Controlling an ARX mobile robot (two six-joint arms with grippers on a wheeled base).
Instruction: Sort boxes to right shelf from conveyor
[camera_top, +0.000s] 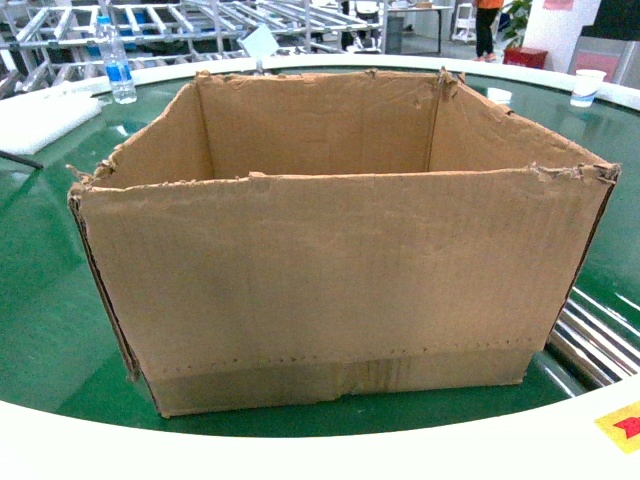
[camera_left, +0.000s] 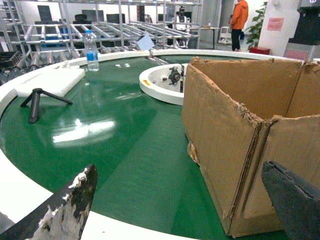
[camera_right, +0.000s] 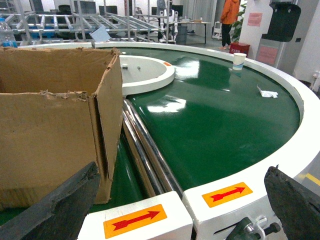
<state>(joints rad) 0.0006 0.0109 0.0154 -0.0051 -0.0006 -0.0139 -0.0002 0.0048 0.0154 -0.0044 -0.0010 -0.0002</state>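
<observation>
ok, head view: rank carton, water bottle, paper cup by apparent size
1. carton, fills most of the frame
2. water bottle
3. paper cup
Bottle and cup sit farther back, so true sizes are unsure.

Bright room light, a shiny belt, and soft edges

Light comes from above and makes white shiny patches on the green belt (camera_left: 90, 131), on the left in the left wrist view and far across it in the right wrist view. The head view is a bit hazy and pale, and the far racks (camera_top: 150, 25) look washed out. The box (camera_top: 340, 270) is dark inside on its left wall. The dark jaws, very near both wrist cameras, are blurry.
</observation>
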